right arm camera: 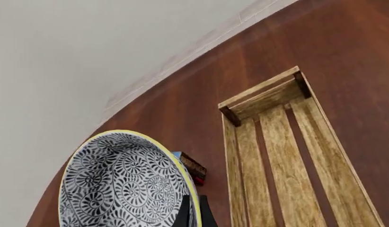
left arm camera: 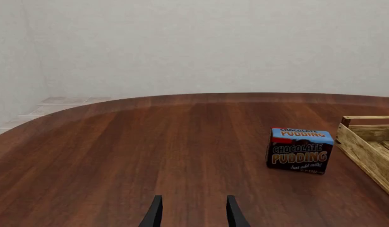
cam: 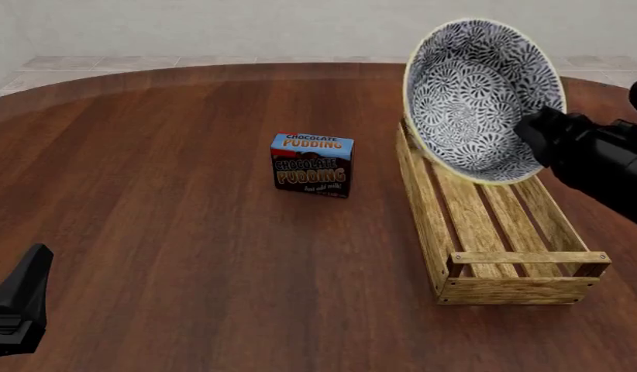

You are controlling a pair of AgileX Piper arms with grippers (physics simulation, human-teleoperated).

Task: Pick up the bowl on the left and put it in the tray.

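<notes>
The blue-patterned bowl (cam: pixel 473 101) hangs tilted on its side above the far end of the wooden tray (cam: pixel 423 194), its inside facing the camera. My right gripper (cam: pixel 538 130) is shut on its right rim. In the right wrist view the fingers (right arm camera: pixel 185 210) pinch the yellowish rim of the bowl (right arm camera: pixel 119 184), with the tray (right arm camera: pixel 289 142) below. My left gripper (left arm camera: pixel 193 213) is open and holds nothing, low over the table at the near left (cam: pixel 18 302). The tray's end (left arm camera: pixel 371 146) shows off to one side of it.
A chocolate pudding box (cam: pixel 312 165) stands on the table left of the tray, also seen in the left wrist view (left arm camera: pixel 299 150). The round wooden table (cam: pixel 142 194) ends at a curved far edge before a pale wall.
</notes>
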